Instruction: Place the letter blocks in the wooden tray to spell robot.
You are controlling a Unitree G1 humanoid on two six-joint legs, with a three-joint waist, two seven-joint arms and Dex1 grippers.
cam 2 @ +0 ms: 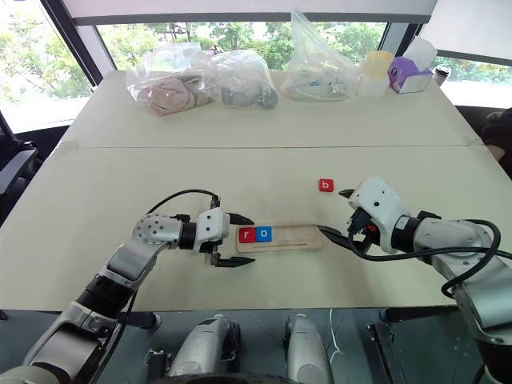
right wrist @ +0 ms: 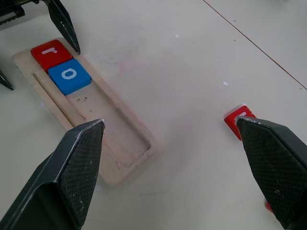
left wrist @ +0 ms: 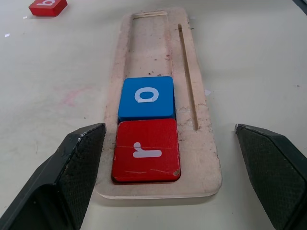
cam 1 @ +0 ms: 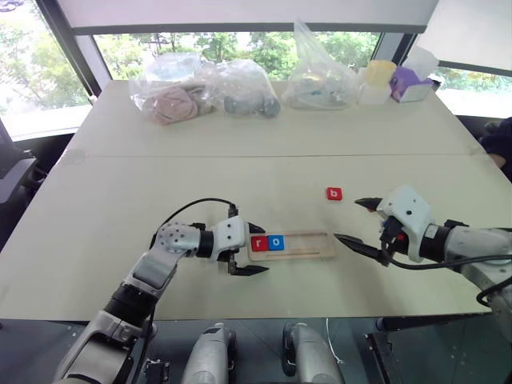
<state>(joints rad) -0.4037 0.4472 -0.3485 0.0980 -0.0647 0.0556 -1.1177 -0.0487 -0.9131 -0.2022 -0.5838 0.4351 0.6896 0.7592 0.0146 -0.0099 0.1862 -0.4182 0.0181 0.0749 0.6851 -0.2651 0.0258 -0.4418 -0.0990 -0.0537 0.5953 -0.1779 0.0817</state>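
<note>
The wooden tray (cam 1: pixel 308 244) lies in front of me on the table. A red r block (cam 1: pixel 258 242) fills its leftmost place and a blue o block (cam 1: pixel 276 242) sits tight beside it; the rest of the slot (left wrist: pixel 153 48) is bare. A red b block (cam 1: pixel 334 194) lies loose on the table just behind the tray's right end. My left gripper (cam 1: pixel 262 250) stands open, its fingers (left wrist: pixel 72 172) straddling the tray's left end without touching the r block (left wrist: pixel 145 151). My right gripper (cam 1: pixel 346 218) hovers open off the tray's right end, between the tray (right wrist: pixel 120 134) and the b block (right wrist: pixel 236 120).
Clear plastic bags (cam 1: pixel 204 88) of items line the far side of the table, with a yellow-lidded container (cam 1: pixel 376 80) and a purple tissue box (cam 1: pixel 412 84) at the back right. A seam (cam 1: pixel 264 155) crosses the tabletop behind the b block.
</note>
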